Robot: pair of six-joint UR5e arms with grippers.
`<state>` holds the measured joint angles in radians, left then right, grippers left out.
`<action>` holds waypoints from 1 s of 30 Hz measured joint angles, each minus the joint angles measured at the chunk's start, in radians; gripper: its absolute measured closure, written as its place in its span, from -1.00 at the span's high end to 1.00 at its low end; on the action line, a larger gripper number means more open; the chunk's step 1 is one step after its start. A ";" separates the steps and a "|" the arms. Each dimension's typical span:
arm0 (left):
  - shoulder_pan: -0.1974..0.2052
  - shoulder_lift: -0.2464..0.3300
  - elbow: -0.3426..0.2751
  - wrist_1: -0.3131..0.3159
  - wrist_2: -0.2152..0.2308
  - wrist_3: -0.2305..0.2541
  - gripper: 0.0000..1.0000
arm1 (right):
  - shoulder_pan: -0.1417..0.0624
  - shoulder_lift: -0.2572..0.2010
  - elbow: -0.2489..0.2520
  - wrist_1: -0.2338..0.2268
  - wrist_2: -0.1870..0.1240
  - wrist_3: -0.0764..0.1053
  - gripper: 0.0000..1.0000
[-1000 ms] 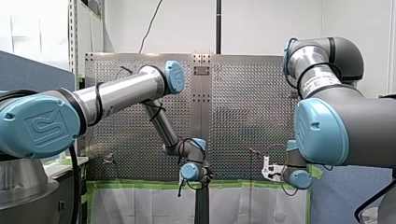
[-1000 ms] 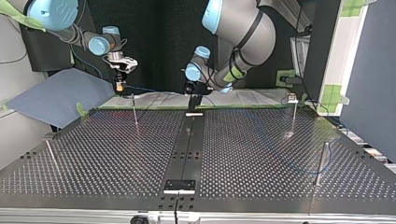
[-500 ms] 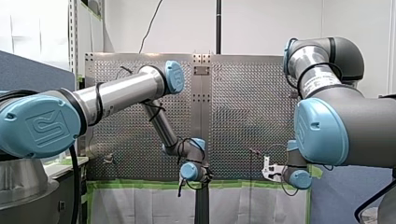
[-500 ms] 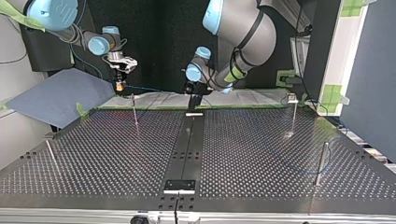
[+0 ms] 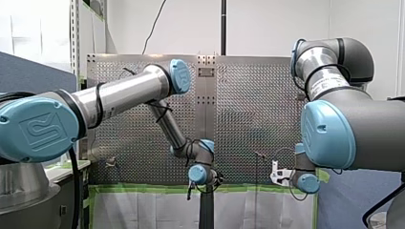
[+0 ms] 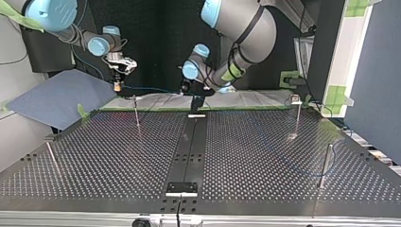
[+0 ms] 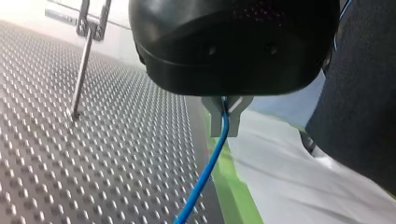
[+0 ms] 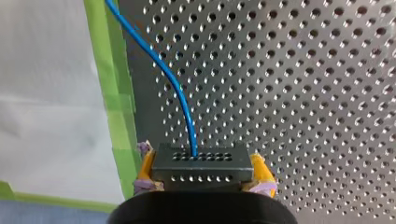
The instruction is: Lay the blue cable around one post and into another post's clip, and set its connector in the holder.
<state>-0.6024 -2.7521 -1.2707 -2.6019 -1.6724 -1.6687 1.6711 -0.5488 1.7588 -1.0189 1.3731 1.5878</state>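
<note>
In the left wrist view my left gripper (image 7: 224, 122) has its metal fingers shut on the blue cable (image 7: 205, 170), which hangs slanting from them over the perforated plate's edge. In the right wrist view my right gripper (image 8: 203, 179) holds the black connector (image 8: 201, 167) between yellow pads, and the cable (image 8: 175, 84) rises out of its top. In the top view my right gripper (image 6: 117, 85) hangs at the back left. My left gripper (image 6: 195, 100) hangs at the back middle, with the cable (image 6: 151, 89) stretched between the two.
Thin posts stand on the plate (image 6: 246, 156): one near my right gripper (image 6: 136, 113), one with a clip at the back right (image 6: 297, 116), one at the right (image 6: 325, 164), one at the left (image 6: 52, 158). A black holder block (image 6: 181, 187) sits on the middle rail.
My left wrist has swung a little toward the top view's left and risen slightly with the cable. My right gripper has shifted slightly the same way with the connector.
</note>
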 joint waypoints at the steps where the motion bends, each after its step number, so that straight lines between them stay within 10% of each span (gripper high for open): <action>1: -0.005 0.004 0.000 -0.002 0.000 0.000 -1.00 | -0.002 -0.001 0.000 0.003 0.002 -0.004 -1.00; 11: -0.050 0.041 -0.001 -0.012 -0.005 0.001 -1.00 | -0.022 -0.028 0.003 0.037 0.004 -0.030 -1.00; 30: -0.108 0.050 0.001 -0.016 -0.032 0.007 -1.00 | -0.092 -0.047 0.006 0.031 -0.023 -0.019 -1.00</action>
<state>-0.7102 -2.7020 -1.2693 -2.6179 -1.7047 -1.6615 1.5788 -0.5962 1.7652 -0.9877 1.3499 1.5689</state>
